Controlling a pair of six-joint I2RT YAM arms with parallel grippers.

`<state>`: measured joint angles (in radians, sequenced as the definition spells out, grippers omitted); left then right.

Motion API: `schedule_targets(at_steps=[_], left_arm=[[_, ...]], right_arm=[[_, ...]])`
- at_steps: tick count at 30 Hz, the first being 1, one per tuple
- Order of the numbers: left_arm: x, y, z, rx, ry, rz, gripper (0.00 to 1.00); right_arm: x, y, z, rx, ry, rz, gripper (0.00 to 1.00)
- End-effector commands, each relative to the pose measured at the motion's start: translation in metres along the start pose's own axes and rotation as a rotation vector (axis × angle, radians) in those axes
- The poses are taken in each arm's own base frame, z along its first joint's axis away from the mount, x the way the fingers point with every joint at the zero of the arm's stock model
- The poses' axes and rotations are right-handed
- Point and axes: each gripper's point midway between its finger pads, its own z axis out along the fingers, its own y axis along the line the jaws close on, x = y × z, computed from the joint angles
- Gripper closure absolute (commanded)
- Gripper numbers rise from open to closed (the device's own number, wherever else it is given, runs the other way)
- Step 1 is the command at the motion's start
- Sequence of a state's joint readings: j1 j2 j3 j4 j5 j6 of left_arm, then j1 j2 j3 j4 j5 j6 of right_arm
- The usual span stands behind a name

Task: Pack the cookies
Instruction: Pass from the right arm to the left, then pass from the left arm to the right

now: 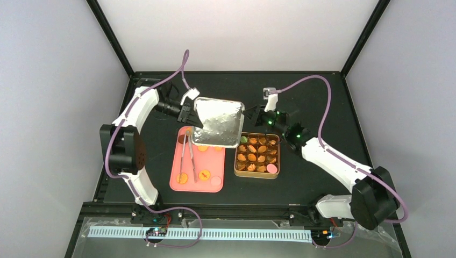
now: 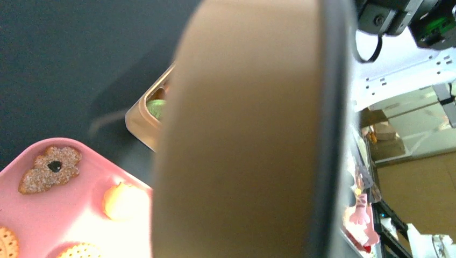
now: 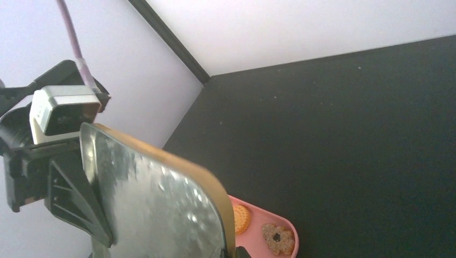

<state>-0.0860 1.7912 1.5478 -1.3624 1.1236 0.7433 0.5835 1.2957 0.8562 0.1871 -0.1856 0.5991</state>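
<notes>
Centrally, the cookies [image 1: 257,153] lie packed in rows in an open gold tin [image 1: 256,176] at mid-frame. A few more sit on the pink tray [image 1: 176,161] to its left, beside metal tongs [image 1: 190,156]. Just above, a silvery lid [image 1: 218,122] hangs tilted, covering the upper edges of tray and tin. The left gripper [image 1: 188,114] pinches its left rim and the right gripper [image 1: 250,115] its right, over the black table [image 1: 306,97].
</notes>
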Motion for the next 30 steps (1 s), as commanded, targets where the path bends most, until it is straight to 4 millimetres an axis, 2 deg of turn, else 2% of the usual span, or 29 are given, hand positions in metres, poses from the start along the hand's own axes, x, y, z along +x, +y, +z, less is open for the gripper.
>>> schedule_targets(at_steps=[1, 4, 8, 13, 14, 17, 20, 21, 22, 25, 27, 30], left_arm=[[0.000, -0.023, -0.007, 0.016, 0.003, 0.078, 0.92], [-0.002, -0.032, -0.010, 0.029, 0.006, 0.104, 0.98], [-0.010, -0.045, -0.016, 0.005, 0.025, 0.181, 0.99], [-0.013, -0.075, -0.022, -0.114, 0.094, 0.464, 0.98], [-0.011, -0.083, -0.023, -0.156, 0.112, 0.544, 0.98], [-0.008, -0.088, -0.023, -0.306, 0.180, 0.766, 0.98], [-0.007, -0.098, -0.023, -0.427, 0.219, 1.003, 0.99], [-0.006, -0.100, -0.021, -0.455, 0.231, 1.079, 0.98], [-0.006, -0.108, -0.024, -0.510, 0.227, 1.182, 0.98], [0.003, -0.129, -0.017, -0.590, 0.201, 1.510, 0.98], [-0.001, -0.146, -0.012, -0.680, 0.102, 1.754, 0.98], [0.006, -0.160, -0.006, -0.805, -0.037, 2.055, 0.98]], right_arm=[[-0.022, 0.019, -0.016, -0.040, -0.071, -0.044, 0.86], [-0.029, 0.024, -0.024, -0.032, -0.070, -0.080, 0.65], [-0.044, 0.034, -0.049, -0.014, -0.083, -0.122, 0.48], [-0.062, 0.029, -0.085, 0.019, -0.128, -0.047, 0.27], [-0.067, 0.029, -0.092, 0.026, -0.136, -0.032, 0.25], [-0.075, 0.028, -0.106, 0.053, -0.129, 0.007, 0.23], [-0.072, 0.025, -0.110, 0.062, -0.095, 0.073, 0.23], [-0.067, 0.022, -0.108, 0.064, -0.073, 0.102, 0.23], [-0.061, 0.020, -0.105, 0.059, -0.047, 0.132, 0.23], [-0.038, 0.021, -0.091, -0.004, 0.048, 0.220, 0.23], [-0.020, 0.025, -0.083, -0.071, 0.112, 0.275, 0.23], [-0.001, 0.032, -0.080, -0.165, 0.169, 0.336, 0.24]])
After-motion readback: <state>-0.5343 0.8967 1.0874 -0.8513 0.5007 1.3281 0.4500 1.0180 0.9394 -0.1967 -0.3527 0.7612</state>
